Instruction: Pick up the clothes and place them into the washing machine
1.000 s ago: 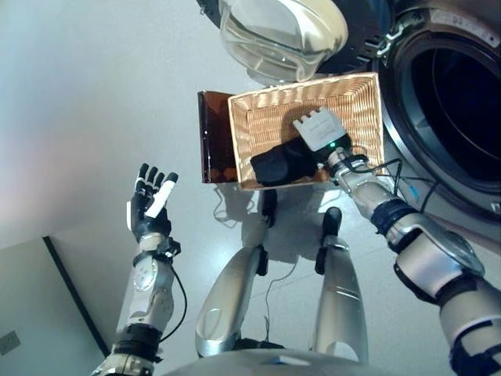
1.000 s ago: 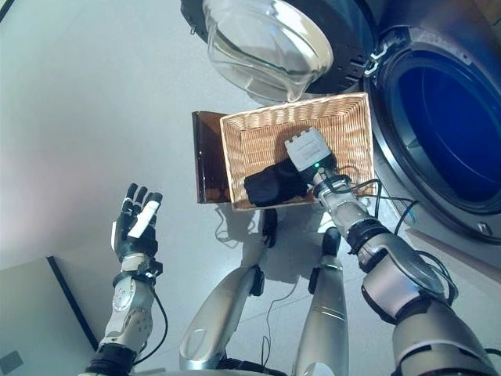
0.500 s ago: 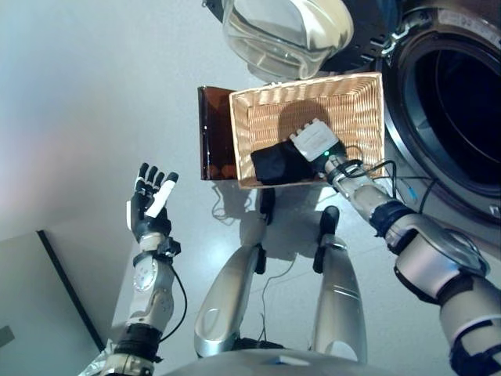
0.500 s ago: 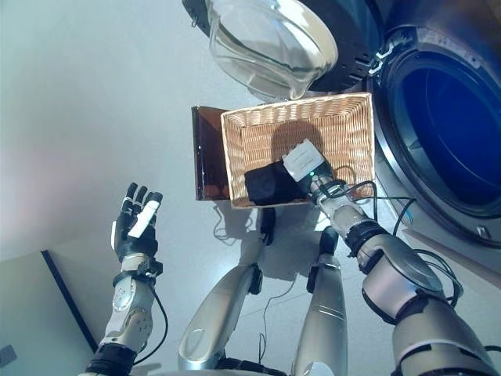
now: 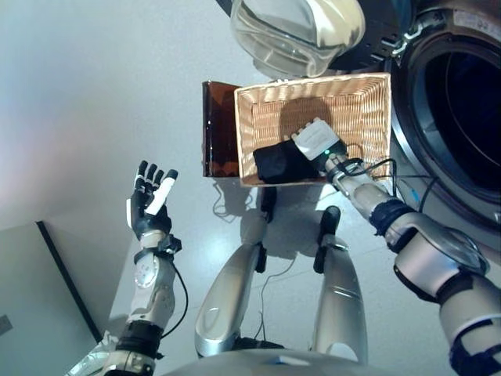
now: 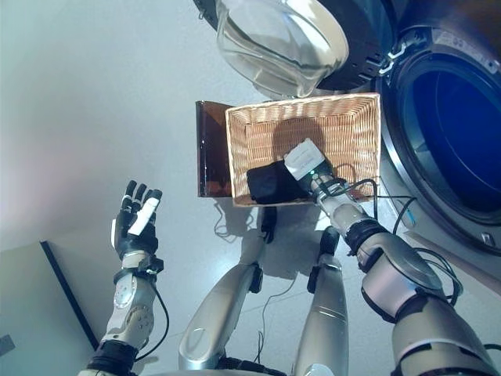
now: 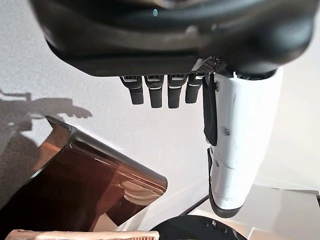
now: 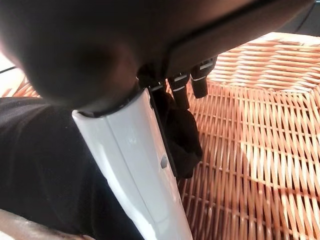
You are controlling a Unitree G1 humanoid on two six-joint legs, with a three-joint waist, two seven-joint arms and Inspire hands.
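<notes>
A black garment (image 5: 274,163) lies bunched at the near left corner of the wicker basket (image 5: 313,82) on the floor. My right hand (image 5: 317,141) reaches down into the basket at the garment's right edge. In the right wrist view a fold of the black garment (image 8: 182,137) lies loose below the white-covered thumb (image 8: 135,165) and the open fingers (image 8: 180,90). My left hand (image 5: 149,202) is held up at the left, far from the basket, with its fingers (image 7: 152,90) straight and nothing in it. The washing machine drum (image 5: 470,102) stands open right of the basket.
The machine's round glass door (image 5: 293,31) hangs open just beyond the basket's far rim. A dark brown translucent box (image 5: 219,129) stands against the basket's left side. A dark line and a grey panel (image 5: 31,298) mark the floor at the lower left.
My right hand has turned slightly, lowered a little and slid a little left onto the garment's edge. The left hand has held still. The whole view has shifted slightly.
</notes>
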